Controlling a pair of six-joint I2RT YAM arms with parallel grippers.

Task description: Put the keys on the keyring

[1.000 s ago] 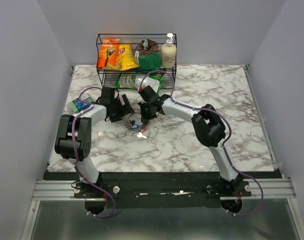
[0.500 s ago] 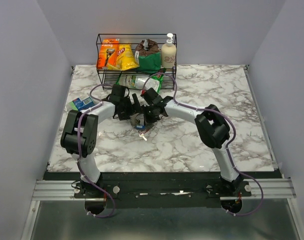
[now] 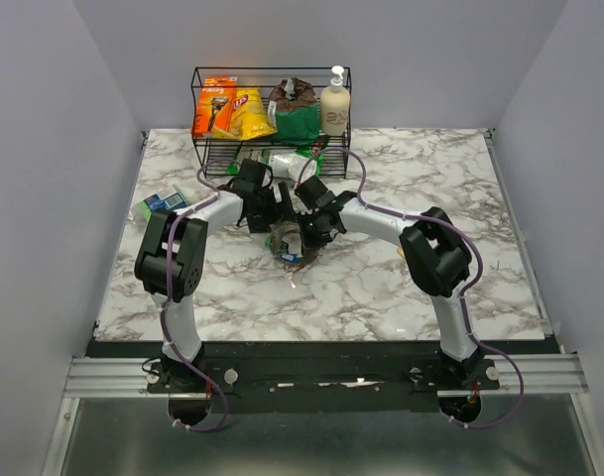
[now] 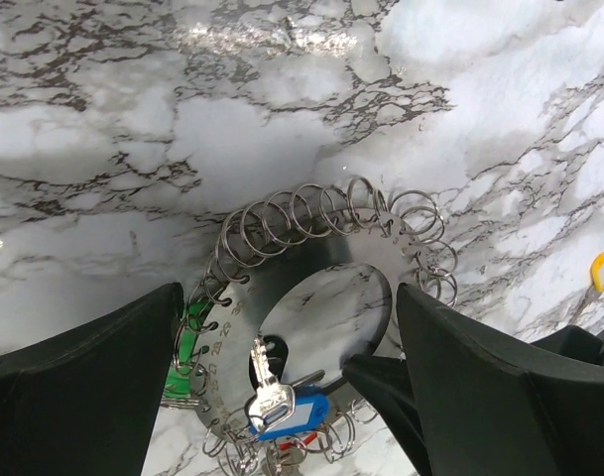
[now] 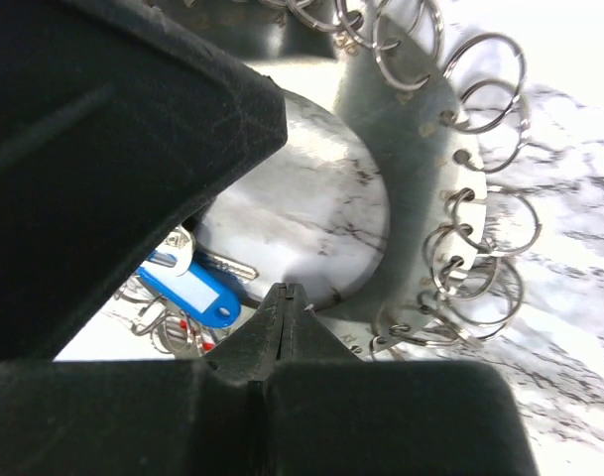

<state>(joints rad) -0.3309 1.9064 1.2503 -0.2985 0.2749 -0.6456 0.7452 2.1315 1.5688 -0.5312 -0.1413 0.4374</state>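
The keyring is a flat grey ring plate edged with many small wire split rings. It sits mid-table between both grippers and looks slightly raised. A silver key with a blue tag hangs on it, with green and red tags beside it. My left gripper is wide open, one finger on each side of the ring. My right gripper is shut, its tip pinching the ring's inner edge; the blue tag lies just left of it. A yellow key lies apart on the table.
A black wire rack at the back holds snack packs and a lotion bottle. A green packet lies under it, close behind the grippers. A blue-green box sits at the left. A small pale key lies just in front of the ring.
Both arms have moved right and closer together around the keyring. The ring and its keys have shifted slightly right with them. The left gripper now straddles the ring.
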